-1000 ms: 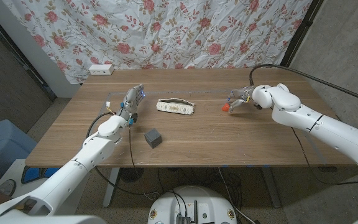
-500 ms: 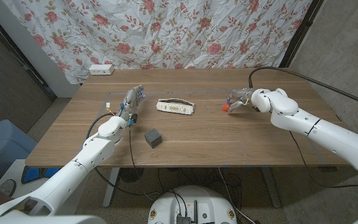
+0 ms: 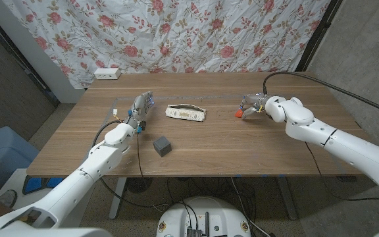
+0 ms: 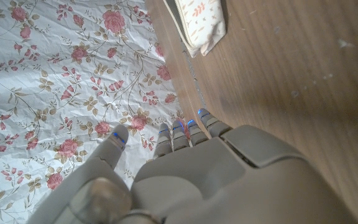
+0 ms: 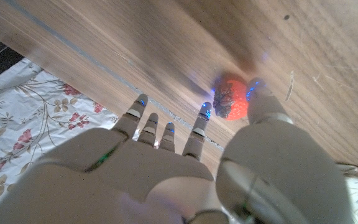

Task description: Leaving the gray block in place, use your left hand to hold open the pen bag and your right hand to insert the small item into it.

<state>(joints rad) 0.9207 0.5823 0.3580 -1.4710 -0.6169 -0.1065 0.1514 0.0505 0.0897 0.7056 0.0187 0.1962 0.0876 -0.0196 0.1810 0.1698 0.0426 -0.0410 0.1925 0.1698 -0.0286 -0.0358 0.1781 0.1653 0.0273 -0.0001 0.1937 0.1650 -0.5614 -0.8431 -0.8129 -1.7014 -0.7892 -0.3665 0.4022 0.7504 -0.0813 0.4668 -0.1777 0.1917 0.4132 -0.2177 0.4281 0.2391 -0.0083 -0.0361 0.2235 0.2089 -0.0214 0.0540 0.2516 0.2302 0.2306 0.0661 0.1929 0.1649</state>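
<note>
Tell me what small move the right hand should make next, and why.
Probably close the right hand on the red item: thumb and a finger flank it on the table, not yet gripping it. The pen bag lies apart, and the left hand is not yet touching it.

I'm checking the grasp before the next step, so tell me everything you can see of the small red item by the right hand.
The small red item is a rounded, strawberry-like piece, red-orange with dark speckles and a matte surface. It sits low at the wooden table, on its right half, well to the right of the pen bag. The right hand is open around it, a fingertip on one side and the thumb on the other. It rests on the wood, not lifted.
</note>
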